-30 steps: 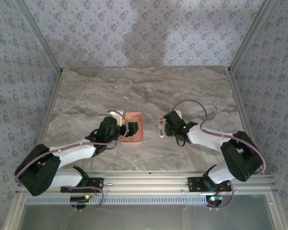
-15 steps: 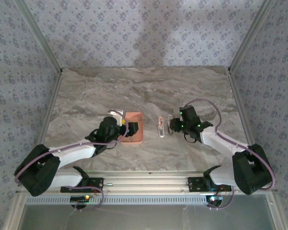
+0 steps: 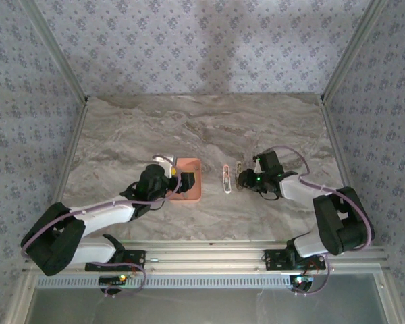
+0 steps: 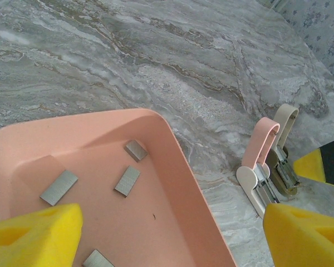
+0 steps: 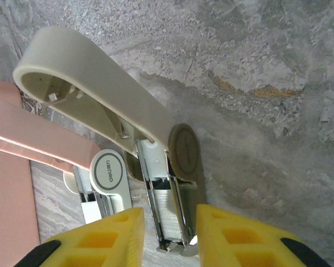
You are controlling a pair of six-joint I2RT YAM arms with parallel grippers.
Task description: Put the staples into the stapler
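Note:
Several small grey staples (image 4: 127,181) lie loose in the salmon-pink tray (image 4: 183,172). My left gripper (image 4: 172,222) hangs open over the tray's left side, one yellow finger (image 4: 39,233) above the tray floor, the other outside it. The tan stapler (image 5: 94,83) lies on the marble with its lid swung up, and a strip of staples (image 5: 175,217) sits in its metal channel. My right gripper (image 5: 170,214) is low and straddles that channel's end. Its jaws are narrow and a sliver of table shows at the left finger. In the top view this right gripper (image 3: 244,178) sits just right of the tan stapler (image 3: 239,175).
A pink mini stapler (image 3: 226,179), also open, lies between the tray (image 3: 189,196) and the tan one, almost touching it (image 5: 39,139). My left gripper (image 3: 177,181) is at the tray's left side. Open marble stretches behind, to the patterned walls.
My right gripper pulled back to the right off the staplers, then came down behind the tan stapler. The left arm has not moved.

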